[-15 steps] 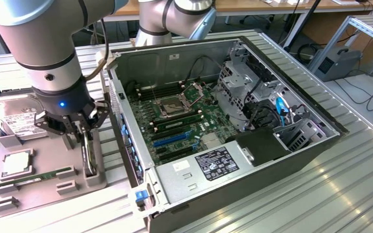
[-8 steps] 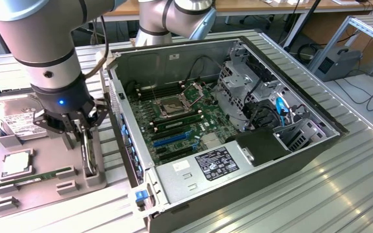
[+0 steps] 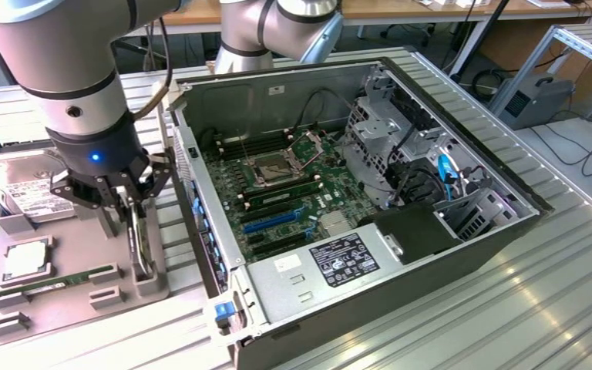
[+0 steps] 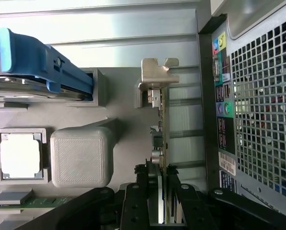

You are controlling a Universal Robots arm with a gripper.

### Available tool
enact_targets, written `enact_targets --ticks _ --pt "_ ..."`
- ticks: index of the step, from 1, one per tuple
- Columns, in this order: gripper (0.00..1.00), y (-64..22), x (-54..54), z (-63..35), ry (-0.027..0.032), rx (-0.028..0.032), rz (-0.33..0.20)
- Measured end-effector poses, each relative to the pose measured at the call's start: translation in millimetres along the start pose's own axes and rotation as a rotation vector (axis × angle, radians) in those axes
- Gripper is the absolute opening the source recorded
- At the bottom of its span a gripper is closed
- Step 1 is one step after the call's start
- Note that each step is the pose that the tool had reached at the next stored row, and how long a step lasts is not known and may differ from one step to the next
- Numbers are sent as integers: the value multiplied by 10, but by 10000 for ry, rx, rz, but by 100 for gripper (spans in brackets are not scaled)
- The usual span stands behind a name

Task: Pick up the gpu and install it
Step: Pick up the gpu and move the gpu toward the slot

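Observation:
The gpu (image 3: 142, 248) stands on edge in a slot of the grey parts holder (image 3: 70, 254), just off the open computer case (image 3: 378, 254) on the exterior view's left. In the wrist view the gpu (image 4: 163, 125) is edge-on, its silver bracket (image 4: 155, 76) at the far end. My gripper (image 3: 132, 220) has come down over the card from above. Its black fingers (image 4: 145, 196) press against both faces of the card, so the gripper (image 4: 163, 196) is shut on it. The card still rests in the holder. Inside the case, the motherboard's blue slot (image 3: 271, 222) lies bare.
The holder also carries a hard drive (image 3: 18, 185) in a blue caddy (image 4: 42, 62), a CPU (image 3: 25, 259) and a green RAM stick (image 3: 58, 284). The case's perforated rear panel (image 4: 263, 120) stands close beside the card. A second arm's base (image 3: 265, 31) is behind the case.

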State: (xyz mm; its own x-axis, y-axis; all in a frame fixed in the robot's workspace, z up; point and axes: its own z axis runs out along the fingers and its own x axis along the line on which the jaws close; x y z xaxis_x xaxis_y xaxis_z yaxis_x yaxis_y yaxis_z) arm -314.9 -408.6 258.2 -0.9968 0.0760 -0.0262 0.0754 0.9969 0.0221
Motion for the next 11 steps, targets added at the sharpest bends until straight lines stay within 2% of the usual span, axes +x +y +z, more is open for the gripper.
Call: enact_targets --ticks 11 --pt "27 3 -3 -101 0 0 0"
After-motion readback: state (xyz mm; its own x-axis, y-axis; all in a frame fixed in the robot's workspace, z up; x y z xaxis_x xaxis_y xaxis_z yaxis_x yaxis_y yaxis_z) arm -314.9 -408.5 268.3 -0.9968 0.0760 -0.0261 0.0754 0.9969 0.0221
